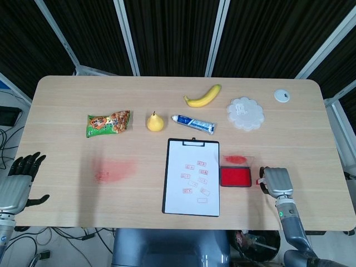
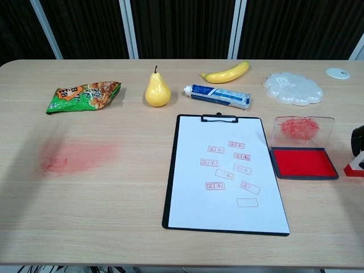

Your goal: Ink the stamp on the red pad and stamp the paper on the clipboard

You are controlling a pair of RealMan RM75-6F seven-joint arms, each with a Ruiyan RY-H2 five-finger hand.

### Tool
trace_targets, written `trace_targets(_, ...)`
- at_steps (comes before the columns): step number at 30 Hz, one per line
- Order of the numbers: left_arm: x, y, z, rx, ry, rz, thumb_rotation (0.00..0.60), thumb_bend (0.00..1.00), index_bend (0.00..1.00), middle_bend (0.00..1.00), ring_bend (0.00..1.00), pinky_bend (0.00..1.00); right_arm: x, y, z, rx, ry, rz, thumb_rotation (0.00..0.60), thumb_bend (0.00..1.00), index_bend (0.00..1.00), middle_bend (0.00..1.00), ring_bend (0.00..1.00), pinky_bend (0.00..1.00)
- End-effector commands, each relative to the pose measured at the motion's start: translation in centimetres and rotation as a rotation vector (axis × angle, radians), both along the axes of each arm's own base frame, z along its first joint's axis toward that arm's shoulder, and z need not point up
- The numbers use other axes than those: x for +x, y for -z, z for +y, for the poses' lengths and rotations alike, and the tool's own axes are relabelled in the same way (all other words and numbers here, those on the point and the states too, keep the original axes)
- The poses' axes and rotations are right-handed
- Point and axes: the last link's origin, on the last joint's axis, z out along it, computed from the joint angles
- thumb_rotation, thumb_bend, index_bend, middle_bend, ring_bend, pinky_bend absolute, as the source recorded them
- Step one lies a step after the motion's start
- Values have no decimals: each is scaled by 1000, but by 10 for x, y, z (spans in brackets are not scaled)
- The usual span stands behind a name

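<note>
We see our right hand at the near right part of the table, just right of the red pad. From the head view it is seen from the back, lowered over the stamp, whose red base peeks out at the hand's left side and, in the chest view, at the right edge of the picture. The fingers are hidden under the hand, so we cannot tell whether they grip the stamp or only rest on it.

The red pad lies open, its clear lid folded back and smeared red inside. Just left of it lies the clipboard, and the paper on it carries several red rectangular marks.

Our left hand hangs off the near left edge of the table, fingers apart, holding nothing.

Farther back we see a green snack bag, a pear, a toothpaste tube, a banana, a white scalloped dish and a small white disc. A reddish smear stains the wood on the left side
</note>
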Motion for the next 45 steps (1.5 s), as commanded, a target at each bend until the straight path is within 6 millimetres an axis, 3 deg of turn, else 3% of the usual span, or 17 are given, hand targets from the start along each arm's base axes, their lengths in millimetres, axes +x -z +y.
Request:
trace_targets(1, 0, 0, 0, -1, 0, 0, 600, 22, 0, 0, 0, 0, 0, 0, 0, -1, -2, -1, 600, 425, 528, 509, 830, 845)
trace_targets(11, 0, 0, 0, -2, -1, 0, 600, 22, 0, 0, 0, 0, 0, 0, 1, 3, -1, 3, 600, 450, 557, 532, 830, 845)
trace_targets(18, 0, 0, 0, -3, -2, -1, 600, 22, 0, 0, 0, 0, 1, 1, 1, 0, -7, 1, 600, 582, 669, 624, 856, 845)
trace_targets(27, 0, 0, 0, -5, -2, -4, 600, 22, 0, 0, 0, 0, 5, -1, 1, -12, -29, -32, 600, 666, 761, 707, 867, 845)
trace_targets(34, 0, -1, 0, -8, -2, -10, 600, 22, 0, 0, 0, 0, 29, -6, 3, -2, -83, -172, 600, 733, 876, 822, 876, 875)
trace_targets(45, 0, -1, 0, -17, -2, -14, 600, 22, 0, 0, 0, 0, 64, 4, -3, -7, -177, -299, 600, 748, 904, 855, 877, 875)
